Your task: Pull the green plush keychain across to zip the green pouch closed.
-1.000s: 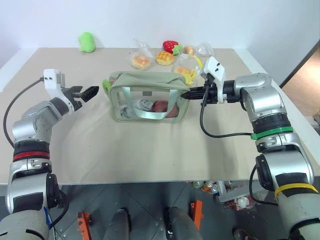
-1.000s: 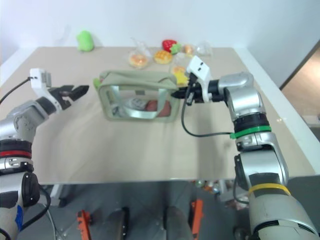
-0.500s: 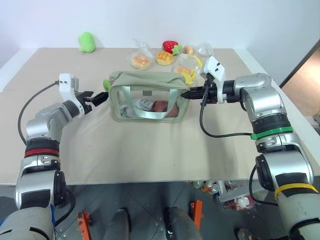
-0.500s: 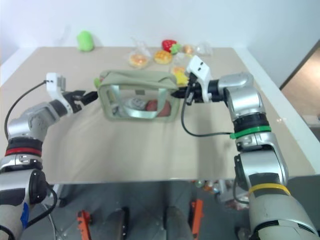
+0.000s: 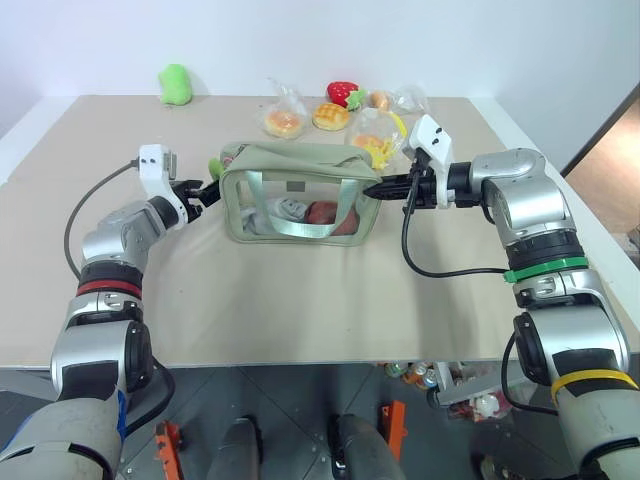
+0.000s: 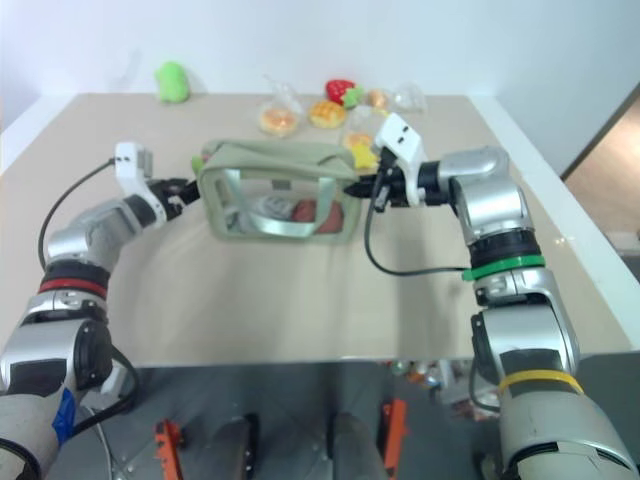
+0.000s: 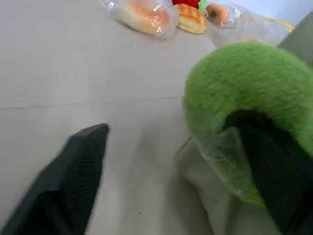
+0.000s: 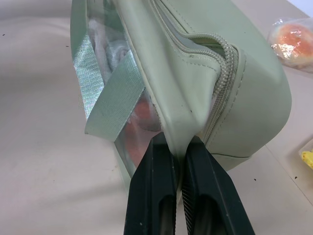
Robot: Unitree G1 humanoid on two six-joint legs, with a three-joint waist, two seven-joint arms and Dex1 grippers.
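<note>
At the left end of the pouch [image 5: 297, 190], near the middle of the table [image 5: 300, 290], the keychain [image 5: 214, 167] sticks out from the zipper's end as a small lime-green fuzzy ring. The left gripper [image 5: 205, 190] has its fingers spread around it: in the left wrist view one finger [image 7: 73, 176] stands apart on bare table while the other sits just under the plush [image 7: 254, 98], which is not yet pinched. The right gripper [image 5: 380, 187] is pressed together on a fold of fabric at the pouch's right end, and its wrist view shows the zipper [image 8: 222, 68] gaping there. I judge the plush to be light and very soft, so it will squash and could slip out of a shallow pinch; a hold low down, close to where it joins the zipper pull, should carry the pull better than a hold on the fuzz alone. The clasp itself I cannot make out. The pouch looks soft-sided and light, likely to slide or buckle under a pull, so the right-hand grip matters as an anchor.
</note>
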